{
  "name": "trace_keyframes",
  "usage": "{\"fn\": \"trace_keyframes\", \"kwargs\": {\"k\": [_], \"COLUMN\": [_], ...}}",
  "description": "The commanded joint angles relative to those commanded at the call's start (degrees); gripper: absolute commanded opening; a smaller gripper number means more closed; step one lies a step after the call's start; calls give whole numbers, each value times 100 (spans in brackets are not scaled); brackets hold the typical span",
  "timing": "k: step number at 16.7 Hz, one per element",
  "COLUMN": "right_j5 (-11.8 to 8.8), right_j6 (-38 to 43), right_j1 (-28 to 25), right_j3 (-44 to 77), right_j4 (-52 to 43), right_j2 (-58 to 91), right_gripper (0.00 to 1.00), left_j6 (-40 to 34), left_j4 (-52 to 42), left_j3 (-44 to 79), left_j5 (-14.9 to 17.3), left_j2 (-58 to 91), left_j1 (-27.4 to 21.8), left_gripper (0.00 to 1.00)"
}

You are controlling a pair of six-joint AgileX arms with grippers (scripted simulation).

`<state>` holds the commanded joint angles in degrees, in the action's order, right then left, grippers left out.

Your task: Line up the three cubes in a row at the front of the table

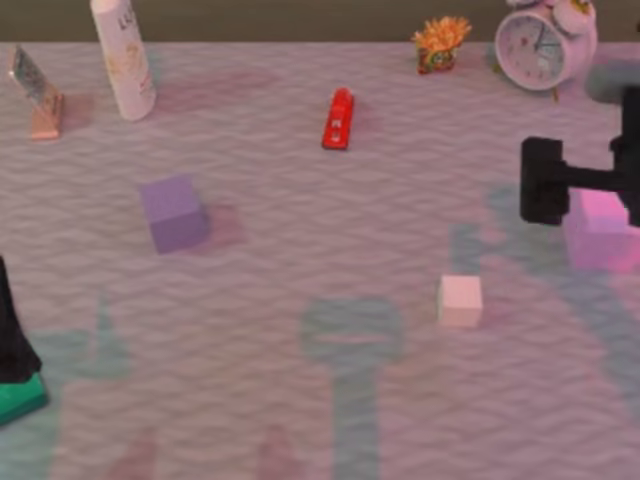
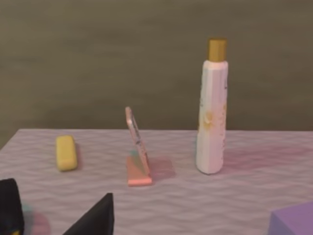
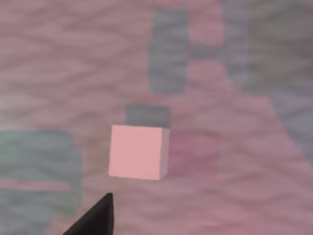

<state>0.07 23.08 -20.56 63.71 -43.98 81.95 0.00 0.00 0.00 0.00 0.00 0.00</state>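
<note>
The small pale pink matte cube (image 1: 460, 300) sits alone on the greyish-mauve patterned cloth surface (image 1: 330, 220), right of the middle and toward the front; the right wrist view looks straight down on it (image 3: 138, 152). The medium dull purple matte cube (image 1: 174, 212) rests well apart from it on the left half, and a corner of it shows in the left wrist view (image 2: 293, 223). The larger bright pink matte cube (image 1: 600, 232) lies at the right edge, just beside and partly under the right claw (image 1: 590, 180), which hangs over it; whether that claw's fingers are apart or together I cannot tell, since only a single dark fingertip shows in its own view. The left claw (image 1: 12, 345) is parked at the front left edge, and its state I cannot tell either.

Along the back stand a red toy-like oblong (image 1: 338, 118), a tall white bottle (image 1: 124, 58), a tilted phone on a pink stand (image 1: 36, 92), a white alarm clock (image 1: 545, 42), and a small orange potted plant (image 1: 440, 44). A yellow oblong bar (image 2: 66, 152) lies near the phone stand.
</note>
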Motion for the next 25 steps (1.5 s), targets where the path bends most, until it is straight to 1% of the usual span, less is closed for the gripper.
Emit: {"fn": "trace_keyframes", "kwargs": {"k": [6, 9, 12, 20, 22, 25], "right_j5": [2, 3, 4, 4, 5, 7], "right_j6": [672, 894, 1020, 1025, 1024, 1039], "right_j1": [-597, -795, -905, -898, -907, -916], "right_j3": [1853, 2466, 2810, 2773, 2577, 2182], "right_j4": [-1275, -1697, -1935, -1862, -1543, -801], "right_j2": [2378, 3165, 3607, 3695, 3829, 4118], "right_gripper": [100, 100, 100, 100, 100, 100], "left_j6": [0, 0, 0, 0, 0, 0], "left_j4": [0, 0, 0, 0, 0, 0], "left_j3": [0, 0, 0, 0, 0, 0], "left_j5": [0, 0, 0, 0, 0, 0], "left_j2": [0, 0, 0, 0, 0, 0], "left_j1": [0, 0, 0, 0, 0, 0], "left_gripper": [100, 100, 100, 100, 100, 100]}}
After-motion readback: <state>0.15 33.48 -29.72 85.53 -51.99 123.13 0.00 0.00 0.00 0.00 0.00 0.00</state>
